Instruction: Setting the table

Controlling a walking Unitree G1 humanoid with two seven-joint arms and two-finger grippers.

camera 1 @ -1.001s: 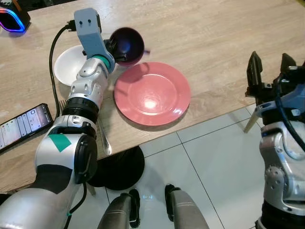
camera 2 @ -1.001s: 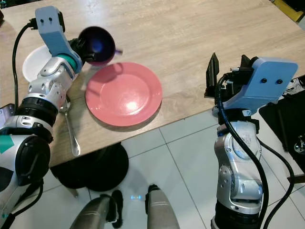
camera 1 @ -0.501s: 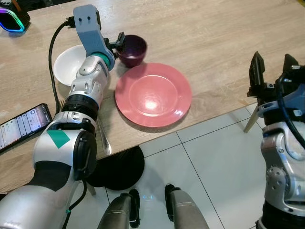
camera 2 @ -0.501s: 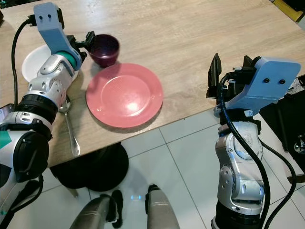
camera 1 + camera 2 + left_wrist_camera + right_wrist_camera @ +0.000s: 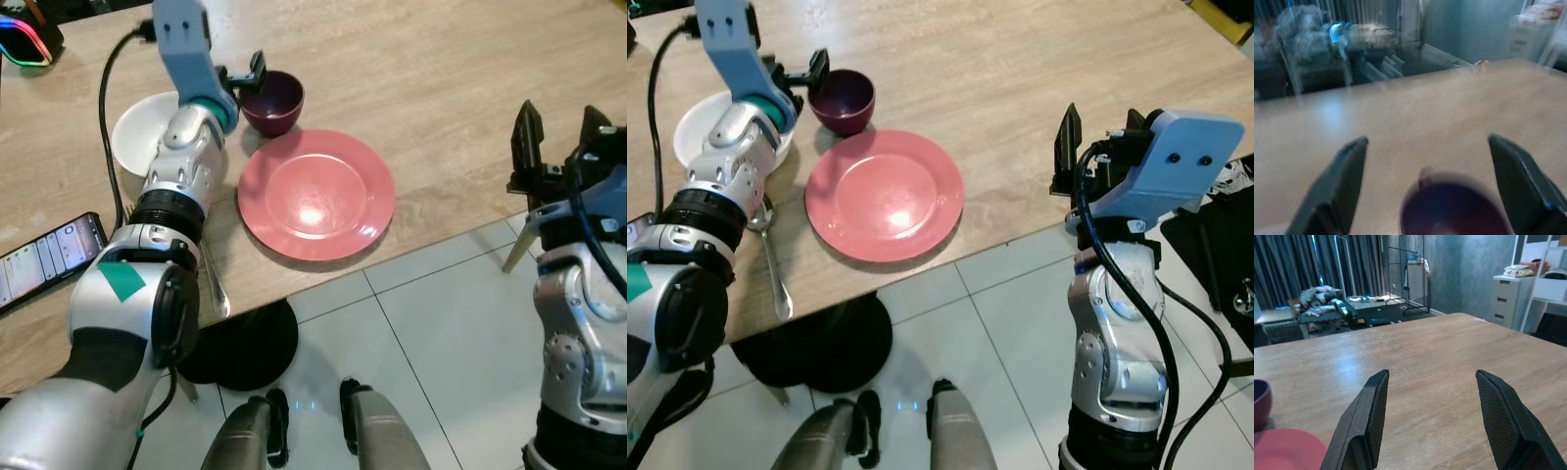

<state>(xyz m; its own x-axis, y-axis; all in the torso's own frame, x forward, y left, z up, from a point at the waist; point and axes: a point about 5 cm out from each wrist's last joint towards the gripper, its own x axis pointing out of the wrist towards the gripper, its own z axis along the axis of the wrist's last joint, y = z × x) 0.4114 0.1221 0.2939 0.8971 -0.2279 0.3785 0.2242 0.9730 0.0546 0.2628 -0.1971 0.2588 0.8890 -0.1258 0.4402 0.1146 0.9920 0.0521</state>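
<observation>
1. Tableware sits on a pale wood-grain table (image 5: 460, 108); farthest left a phone (image 5: 49, 257) lies flat with its screen lit, close to the near edge.
2. Next comes a round white bowl (image 5: 137, 132), smooth and glossy, partly hidden behind the silver left arm.
3. A metal spoon (image 5: 772, 262) lies lengthwise just in front of that bowl, with its handle pointing to the table's near edge.
4. Above the table past the white bowl, the left gripper (image 5: 250, 78) has its two black fingers spread wide and holds nothing. In the left wrist view the fingers (image 5: 1337, 186) stand to either side of the purple bowl with a clear gap on the left side only, though that view is blurred.
5. A small purple bowl (image 5: 272, 101), deep and dark inside, stands upright on the wood just beyond the plate's far rim and beside the white bowl.
6. A pink plate (image 5: 315, 193) lies flat near the table's front edge; it is round, shallow and shiny, with a bright glint near its middle.
7. At the table's near edge, the right gripper (image 5: 558, 137) is raised with its textured black fingers (image 5: 1369, 421) parted wide, touching nothing.
</observation>
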